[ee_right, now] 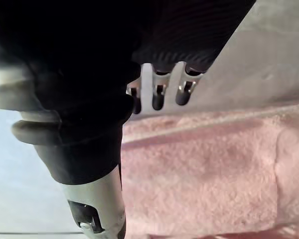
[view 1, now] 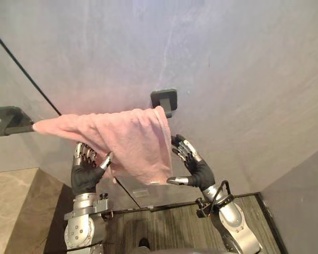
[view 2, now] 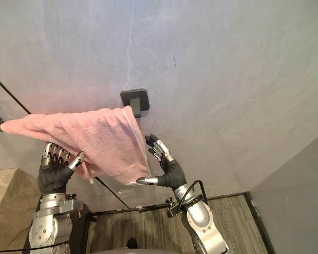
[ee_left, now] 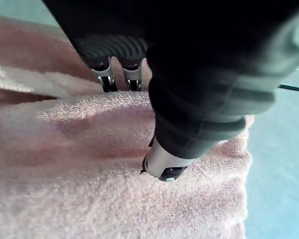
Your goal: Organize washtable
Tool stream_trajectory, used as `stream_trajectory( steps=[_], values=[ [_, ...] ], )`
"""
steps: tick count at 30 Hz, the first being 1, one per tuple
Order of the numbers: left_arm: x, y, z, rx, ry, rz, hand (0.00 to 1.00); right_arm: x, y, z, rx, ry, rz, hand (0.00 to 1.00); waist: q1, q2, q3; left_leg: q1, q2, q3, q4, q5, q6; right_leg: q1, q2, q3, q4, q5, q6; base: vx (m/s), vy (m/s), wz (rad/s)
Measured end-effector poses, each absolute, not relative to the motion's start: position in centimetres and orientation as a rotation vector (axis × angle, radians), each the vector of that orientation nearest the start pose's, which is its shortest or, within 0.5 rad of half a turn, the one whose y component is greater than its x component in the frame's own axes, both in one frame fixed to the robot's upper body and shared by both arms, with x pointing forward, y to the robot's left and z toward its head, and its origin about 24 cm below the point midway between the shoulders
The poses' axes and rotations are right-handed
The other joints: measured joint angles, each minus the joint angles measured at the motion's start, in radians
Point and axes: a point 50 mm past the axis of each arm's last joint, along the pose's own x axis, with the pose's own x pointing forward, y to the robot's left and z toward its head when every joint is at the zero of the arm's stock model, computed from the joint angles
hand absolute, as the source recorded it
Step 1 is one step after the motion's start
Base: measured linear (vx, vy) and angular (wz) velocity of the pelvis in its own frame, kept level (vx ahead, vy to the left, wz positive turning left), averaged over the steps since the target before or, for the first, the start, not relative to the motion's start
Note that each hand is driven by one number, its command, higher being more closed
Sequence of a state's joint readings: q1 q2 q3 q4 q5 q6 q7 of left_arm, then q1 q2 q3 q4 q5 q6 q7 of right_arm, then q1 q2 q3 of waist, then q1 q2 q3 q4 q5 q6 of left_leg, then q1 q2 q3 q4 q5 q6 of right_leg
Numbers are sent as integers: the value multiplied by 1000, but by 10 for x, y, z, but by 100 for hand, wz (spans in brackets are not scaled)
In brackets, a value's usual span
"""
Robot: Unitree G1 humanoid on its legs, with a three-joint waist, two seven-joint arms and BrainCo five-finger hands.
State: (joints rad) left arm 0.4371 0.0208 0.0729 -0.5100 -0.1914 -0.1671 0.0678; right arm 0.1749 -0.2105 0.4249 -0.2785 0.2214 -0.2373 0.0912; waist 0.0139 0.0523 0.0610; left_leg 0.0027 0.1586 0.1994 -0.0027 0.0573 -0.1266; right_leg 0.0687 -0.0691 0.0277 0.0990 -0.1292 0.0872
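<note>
A pink towel [view 1: 132, 137] hangs over a bar between two black wall mounts [view 1: 164, 99] [view 1: 10, 120]; the bar itself is hidden under the cloth. My left hand [view 1: 86, 177] reaches up under the towel's left part. Its fingers go behind a fold while the thumb [ee_left: 164, 167] touches the front of the towel [ee_left: 89, 189]. My right hand [view 1: 199, 169] is open beside the towel's lower right corner, fingers spread toward the wall, with the thumb [ee_right: 94, 199] just under the hem of the towel [ee_right: 199, 174].
A grey wall [view 1: 244, 69] stands close behind the towel, crossed by a thin dark diagonal line [view 1: 26, 74]. A brown stone counter [view 1: 16, 211] lies at the lower left. Dark wooden floor [view 1: 169, 222] shows below between the arms.
</note>
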Motion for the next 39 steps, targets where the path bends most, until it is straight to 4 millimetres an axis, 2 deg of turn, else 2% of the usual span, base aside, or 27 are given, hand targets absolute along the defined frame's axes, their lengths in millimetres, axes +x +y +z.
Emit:
stream_trajectory(
  steps=[3, 6, 16, 26, 31, 36, 39],
  values=[
    [164, 195, 87, -68, -246, 240, 0, 202, -90, 74, 121, -240, 476, 0, 0, 3, 0, 8, -8, -5, -27, 14, 11, 0, -3, -3, 0, 0, 0, -64, 21, 9],
    [167, 197, 90, -23, -257, 253, 0, 207, -97, 67, 104, -212, 442, 0, -3, 13, -3, 16, -23, -25, -90, 56, 20, -6, -5, -27, -1, 2, 4, -58, -2, 20],
    [169, 204, 91, 25, -254, 299, 0, 215, -108, 66, 86, -201, 400, 0, 0, 17, -3, -5, -37, -34, -97, 67, 27, -24, -17, -33, -7, 9, 9, -16, 8, 3],
    [177, 207, 94, 75, -260, 322, 0, 231, -103, 66, 62, -188, 421, 0, 3, 16, -1, -43, -40, -57, -97, 77, 29, -43, -18, -56, -18, 19, 9, -4, -2, 6],
    [179, 221, 99, 153, -268, 414, 0, 247, -98, 82, 44, -251, 442, 0, 6, 21, 23, -86, -37, -58, -98, 85, 27, -85, -14, -56, -15, 29, 8, -7, 1, 0],
    [187, 226, 111, 173, -324, 472, 0, 252, -88, 90, 61, -277, 460, 0, 11, 20, 33, -116, -38, -60, -97, 94, 34, -109, -15, -57, -16, 35, 9, 18, 0, 0],
    [188, 227, 114, 155, -341, 509, 0, 255, -84, 87, 66, -262, 467, 0, 29, 18, 43, -116, -38, -60, -94, 97, 34, -109, -16, -58, -16, 35, 8, 18, -1, 0]
  ],
)
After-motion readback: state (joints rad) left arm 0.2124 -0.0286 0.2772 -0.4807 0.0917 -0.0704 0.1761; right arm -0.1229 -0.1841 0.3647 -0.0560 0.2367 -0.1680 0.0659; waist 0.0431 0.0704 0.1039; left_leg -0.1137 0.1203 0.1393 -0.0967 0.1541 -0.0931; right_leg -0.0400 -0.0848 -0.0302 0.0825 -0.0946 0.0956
